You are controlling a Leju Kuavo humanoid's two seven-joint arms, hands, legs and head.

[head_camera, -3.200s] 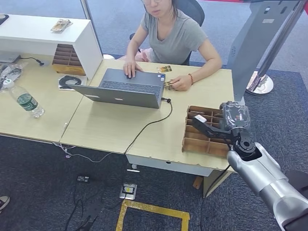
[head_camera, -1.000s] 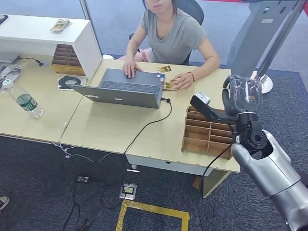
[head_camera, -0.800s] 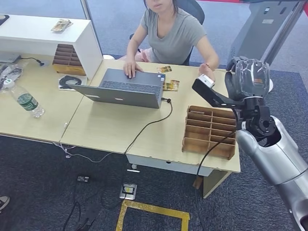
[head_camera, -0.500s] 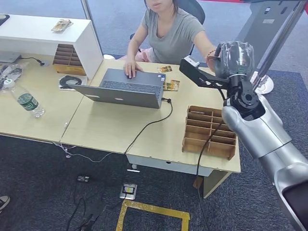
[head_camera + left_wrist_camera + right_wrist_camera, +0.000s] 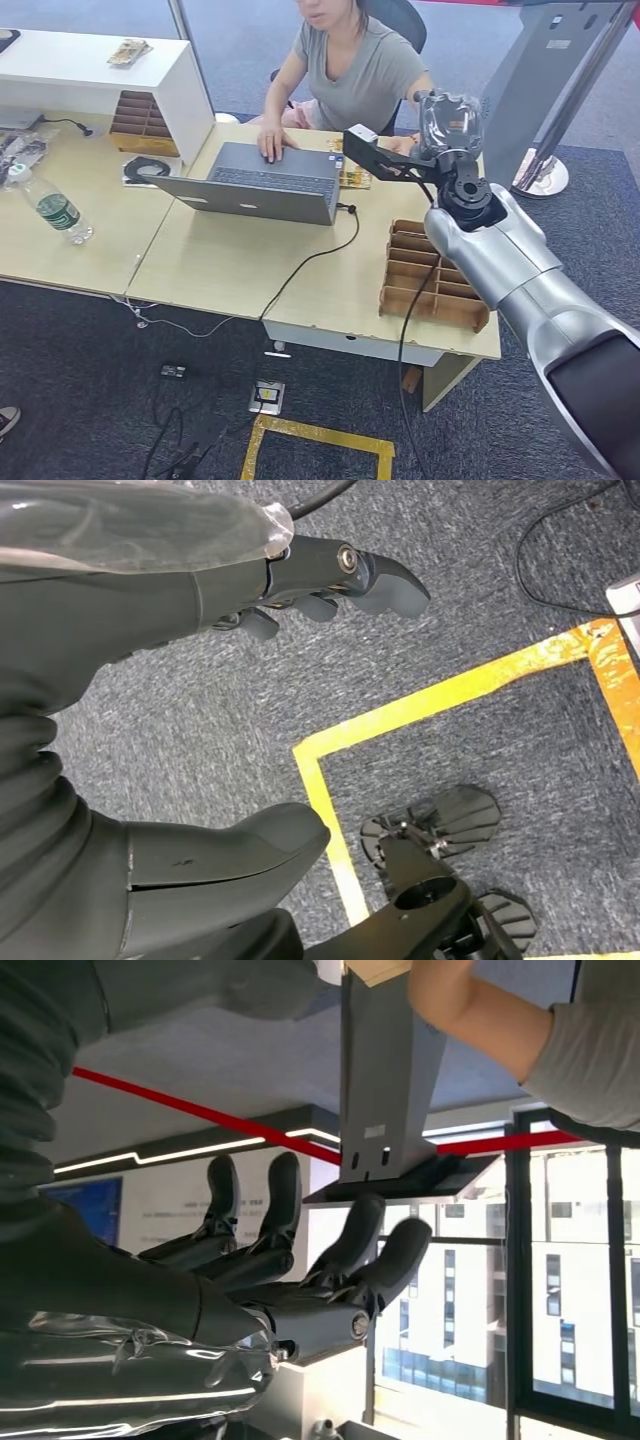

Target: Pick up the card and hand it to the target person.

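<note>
My right hand (image 5: 445, 125) is raised over the desk's far side, its dark fingers (image 5: 392, 160) stretched toward the seated person (image 5: 362, 60). No card is held at the fingertips. The person's hand (image 5: 400, 146) sits just behind my fingers, close to them; whether it touches them I cannot tell. Their other hand (image 5: 269, 145) rests on the laptop. The right wrist view has my right hand (image 5: 287, 1250) with fingers extended and the person's forearm (image 5: 475, 1015) beyond. My left hand (image 5: 189, 600) hangs over the carpet, fingers apart, holding nothing.
Below my right arm a cardboard organizer (image 5: 434, 275) stands on the desk (image 5: 226, 260). An open laptop (image 5: 264, 185) with a black cable, loose cards (image 5: 355, 178), a water bottle (image 5: 56, 210) and a white shelf (image 5: 98, 75) lie to the left. A grey stand (image 5: 528, 90) rises at the right.
My right hand lifted from the organizer and swung left and forward toward the person. The person's hand left the desk and came up to meet it.
</note>
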